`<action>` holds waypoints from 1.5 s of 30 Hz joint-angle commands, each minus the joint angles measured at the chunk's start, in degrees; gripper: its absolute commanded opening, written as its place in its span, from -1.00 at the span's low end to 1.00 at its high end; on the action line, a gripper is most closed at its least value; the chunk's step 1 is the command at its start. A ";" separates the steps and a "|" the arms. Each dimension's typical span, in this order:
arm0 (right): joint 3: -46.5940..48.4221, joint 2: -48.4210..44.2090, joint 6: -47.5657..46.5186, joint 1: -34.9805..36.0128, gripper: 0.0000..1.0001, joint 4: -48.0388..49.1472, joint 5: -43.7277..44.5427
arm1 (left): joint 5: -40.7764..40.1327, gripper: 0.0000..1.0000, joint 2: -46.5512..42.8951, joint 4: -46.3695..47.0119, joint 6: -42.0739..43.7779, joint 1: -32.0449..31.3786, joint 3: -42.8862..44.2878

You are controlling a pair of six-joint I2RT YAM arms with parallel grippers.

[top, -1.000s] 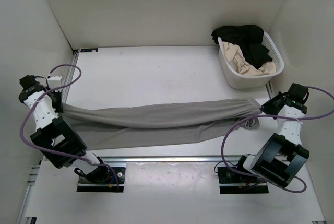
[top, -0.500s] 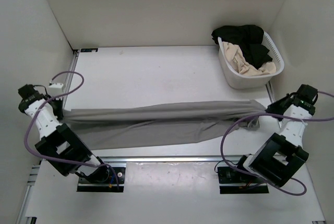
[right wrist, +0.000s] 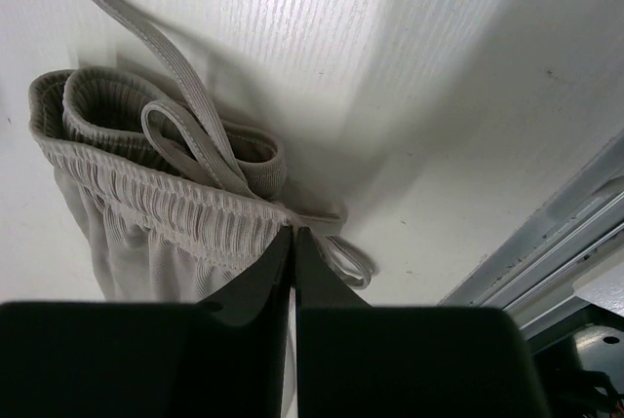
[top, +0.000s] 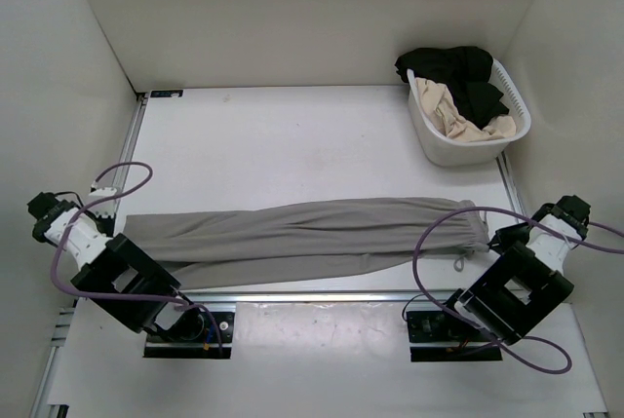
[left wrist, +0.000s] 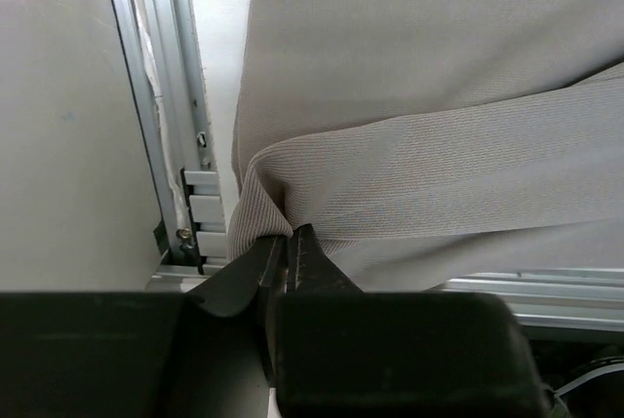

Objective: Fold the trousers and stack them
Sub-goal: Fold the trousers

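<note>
Grey trousers (top: pixel 302 233) lay stretched left to right along the near tabletop (top: pixel 292 145) (waistband at the right end). The left pincer (left wrist: pixel 290 238) was clenched on the leg end, the right pincer (right wrist: pixel 293 235) on the waistband.

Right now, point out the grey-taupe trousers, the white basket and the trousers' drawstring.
long grey-taupe fabric trousers (top: pixel 312 228), top view, middle of the legs
white plastic slatted laundry basket (top: pixel 453 152), top view, front wall
flat grey woven drawstring (right wrist: pixel 144 36), right wrist view, loose strap above waistband
</note>
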 commanded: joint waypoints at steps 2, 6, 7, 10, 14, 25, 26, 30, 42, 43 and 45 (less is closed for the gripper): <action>3.92 1.45 0.34 -0.30 -1.00 0.12 -0.61 | 1.48 -0.70 -0.84 -1.35 2.76 0.62 4.45; 7.96 3.48 -0.19 -0.30 -1.00 -2.33 0.10 | 2.63 -0.70 2.32 -3.20 2.06 1.23 11.39; 7.97 3.48 -0.19 -0.30 -1.00 -2.34 0.10 | 2.63 -0.70 3.55 -3.90 2.06 1.76 12.11; 8.59 3.48 -0.19 -0.82 -1.00 -2.87 0.10 | 2.63 -0.70 4.17 -4.61 3.46 3.09 13.26; 7.36 3.48 -0.19 -0.83 -1.00 -3.40 2.11 | 2.02 -0.70 3.56 -5.14 6.97 4.40 9.66; 5.41 4.54 0.87 -2.85 0.22 -4.88 8.62 | -2.64 -0.26 2.15 -2.68 11.63 5.55 -1.69; 5.94 4.54 0.87 -2.85 0.32 -4.89 9.23 | -2.64 -0.12 2.15 -2.68 11.64 6.16 -1.69; 9.89 4.02 -1.59 0.99 0.32 -5.42 10.63 | -1.59 0.00 2.86 -3.55 12.25 7.74 4.09; 16.85 -1.36 -8.71 30.78 -0.02 -1.82 13.90 | 4.13 0.05 1.54 -9.88 12.27 -4.70 8.08; 16.85 -0.57 -8.71 33.69 -0.17 -1.81 12.59 | 4.13 0.05 1.54 -8.93 10.77 -6.56 5.89; 14.14 1.89 -6.53 41.42 -0.35 -2.34 12.58 | 2.65 0.05 2.06 -6.03 6.31 -10.43 3.51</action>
